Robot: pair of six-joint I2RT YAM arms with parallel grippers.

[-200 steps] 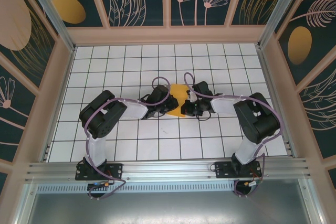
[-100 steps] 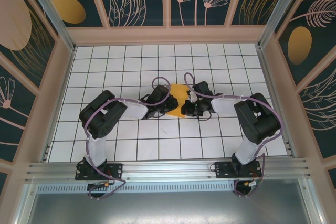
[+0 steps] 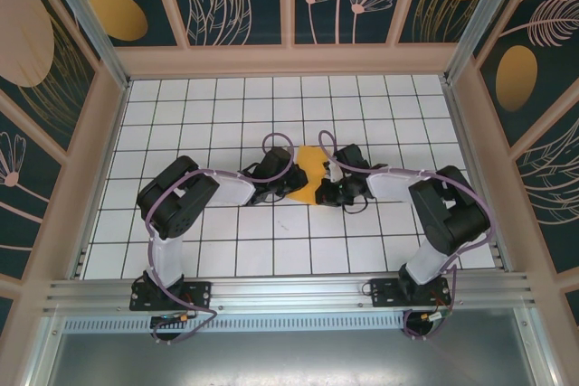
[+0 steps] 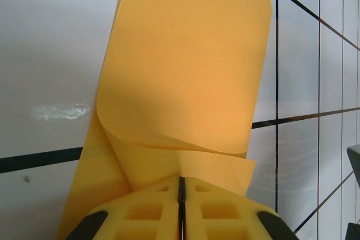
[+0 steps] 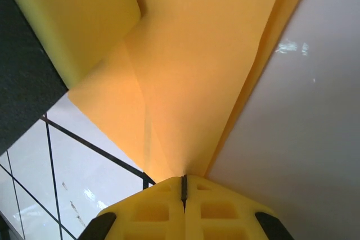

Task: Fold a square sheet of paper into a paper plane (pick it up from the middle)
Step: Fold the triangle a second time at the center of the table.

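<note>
**Left end effector** (image 3: pixel 288 182): located near the middle of the counter (image 3: pixel 226 115), on the left side of the sheet of paper (image 3: pixel 309 169). In the left wrist view, its yellow fingers (image 4: pixel 146 214) press together with no gap, and the near edge of the sheet enters the seam between them. Condition: closed, clamping the sheet.

**Right end effector** (image 3: pixel 331 191): located on the right side of the same sheet, facing the left unit. In the right wrist view, its yellow fingers (image 5: pixel 146 212) meet along a thin dark line, and the sheet narrows to a point at that seam. Condition: closed, clamping the sheet.

**Sheet of paper**: orange-yellow, held between the two end effectors over the white grid tiles. The sheet is not flat. The left wrist view shows an upper layer curling over a lower layer, with a rounded far corner. The right wrist view shows a straight crease running outward from the fingers, and stacked edges along the right side. Whether the underside touches the counter cannot be determined.
</note>
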